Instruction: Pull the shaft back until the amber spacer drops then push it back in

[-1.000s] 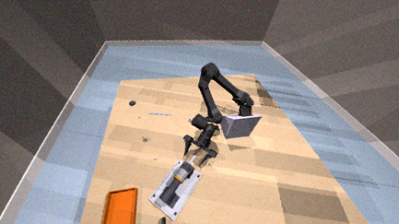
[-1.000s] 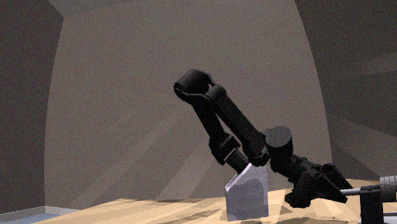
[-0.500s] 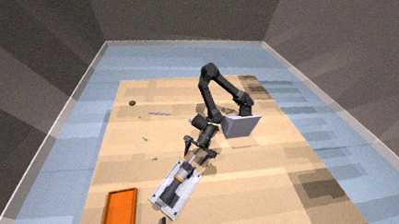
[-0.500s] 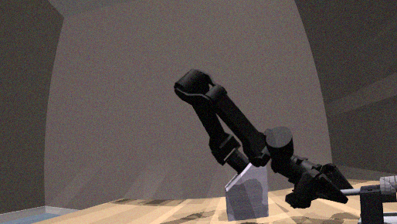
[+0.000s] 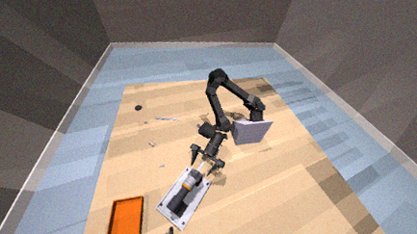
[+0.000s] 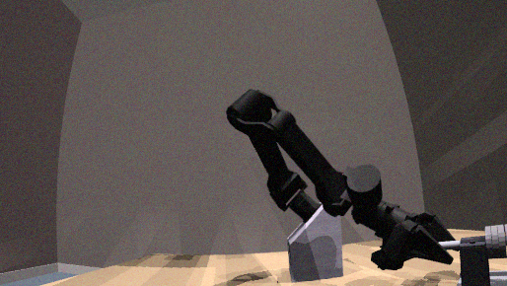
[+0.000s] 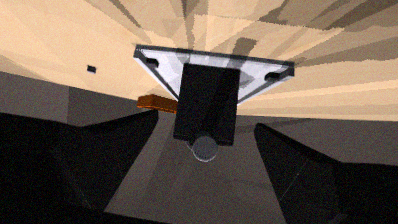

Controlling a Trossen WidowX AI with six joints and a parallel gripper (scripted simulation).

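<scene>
The white base plate (image 5: 201,195) (image 7: 167,74) carries the dark housing block (image 5: 177,206) at its far end from the arm and a dark post (image 6: 474,263) (image 7: 207,100) at its near end. The amber spacer (image 5: 186,186) shows as a thin band beside the dark housing part, with grey spacers (image 5: 190,180) (image 6: 495,236) between it and the post. The pale shaft (image 6: 450,245) (image 7: 205,149) sticks out of the post towards the arm. My gripper (image 5: 200,169) (image 6: 450,250) (image 7: 206,120) is open and empty, its fingertips spread on either side of the shaft's free end. The wrist view hides the spacers behind the post.
An orange tray (image 5: 125,227) (image 7: 156,103) lies beyond the plate's left side. A small black piece (image 5: 170,232) lies near the plate's far corner. A thin pale rod (image 5: 166,118), a dark ring (image 5: 138,108) and small bits lie to the left. The arm's pale base block (image 5: 253,133) (image 6: 316,256) stands behind.
</scene>
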